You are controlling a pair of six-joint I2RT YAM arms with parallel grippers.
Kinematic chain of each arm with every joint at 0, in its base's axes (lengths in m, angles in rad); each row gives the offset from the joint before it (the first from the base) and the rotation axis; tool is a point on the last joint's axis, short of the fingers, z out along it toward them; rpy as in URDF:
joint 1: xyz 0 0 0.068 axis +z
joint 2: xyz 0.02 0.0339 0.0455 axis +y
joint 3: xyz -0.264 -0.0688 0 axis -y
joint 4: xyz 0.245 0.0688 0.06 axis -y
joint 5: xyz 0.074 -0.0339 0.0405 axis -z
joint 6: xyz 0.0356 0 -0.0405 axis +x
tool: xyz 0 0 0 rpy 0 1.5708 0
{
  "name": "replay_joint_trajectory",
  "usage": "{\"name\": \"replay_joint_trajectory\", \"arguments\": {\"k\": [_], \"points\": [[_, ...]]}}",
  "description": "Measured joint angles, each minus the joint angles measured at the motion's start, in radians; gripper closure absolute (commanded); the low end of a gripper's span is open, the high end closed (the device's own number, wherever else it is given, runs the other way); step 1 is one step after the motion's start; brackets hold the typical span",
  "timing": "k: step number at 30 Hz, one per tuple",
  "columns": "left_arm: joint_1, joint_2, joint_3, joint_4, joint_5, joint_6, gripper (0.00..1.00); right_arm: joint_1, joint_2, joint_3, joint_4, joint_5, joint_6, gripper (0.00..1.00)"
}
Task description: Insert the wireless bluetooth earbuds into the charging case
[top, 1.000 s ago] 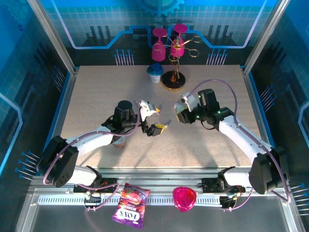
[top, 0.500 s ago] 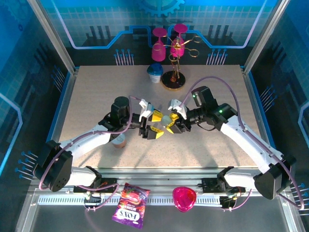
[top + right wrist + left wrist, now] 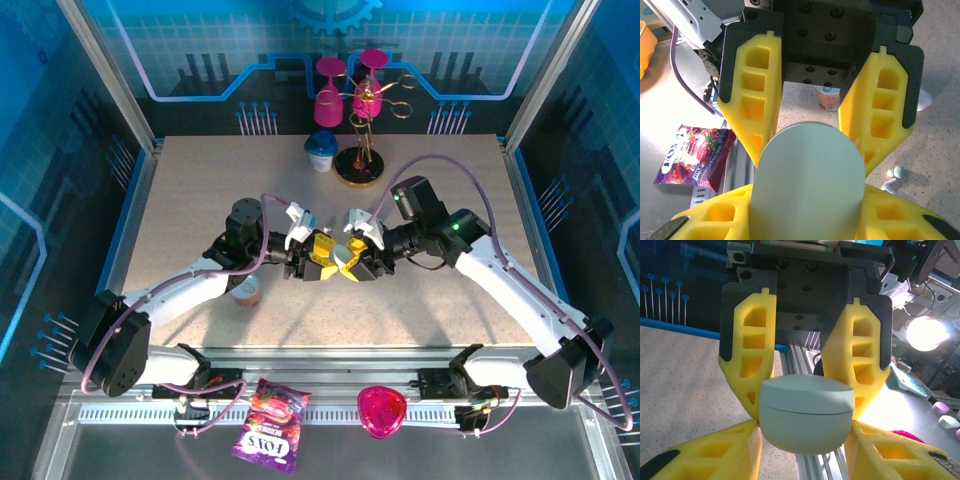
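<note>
Wireless white earbud with a short stem [image 3: 896, 172] lies on the speckled beige table [image 3: 200, 190], seen in the right wrist view just beside the yellow fingers, apart from the case. The small pale grey-green rounded charging case [image 3: 807, 415] hangs above the middle of the table with its lid down on a thin seam. The left gripper [image 3: 322, 258] has its yellow fingers narrowed onto the sides of the case. The right gripper [image 3: 358, 262] meets it from the opposite side and clamps the same case. A small cup with a peach label stands on the table beyond. A purple sweet packet [image 3: 268, 432] lies off the table's near edge.
</note>
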Motion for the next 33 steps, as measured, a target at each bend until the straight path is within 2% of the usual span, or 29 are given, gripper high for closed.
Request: {"name": "replay_joint_trajectory", "arguments": {"k": [3, 5, 6, 14, 17, 26, 33], "points": [[0.000, 0.000, 0.000, 0.000, 0.001, 0.000, 0.58, 0.000, 0.005, 0.006, -0.010, 0.001, 0.000, 0.67], [0.000, 0.000, 0.000, 0.000, 0.000, 0.003, 0.49, 0.000, 0.008, 0.008, -0.012, 0.002, 0.000, 0.67], [0.000, 0.000, 0.000, 0.000, 0.000, 0.000, 0.48, 0.000, 0.009, 0.009, -0.011, 0.000, 0.000, 0.67], [0.000, 0.000, 0.000, -0.003, 0.000, -0.010, 0.51, 0.001, 0.023, 0.022, -0.029, -0.002, 0.000, 0.67], [0.000, 0.000, 0.000, -0.003, 0.000, -0.009, 0.43, 0.001, 0.025, 0.026, -0.032, 0.000, -0.001, 0.67], [0.000, 0.000, 0.000, -0.012, 0.001, -0.013, 0.43, 0.001, 0.039, 0.035, -0.044, 0.003, -0.004, 0.67], [-0.001, 0.000, 0.000, -0.023, 0.000, -0.009, 0.37, 0.001, 0.053, 0.047, -0.058, 0.004, -0.004, 0.68]]}}
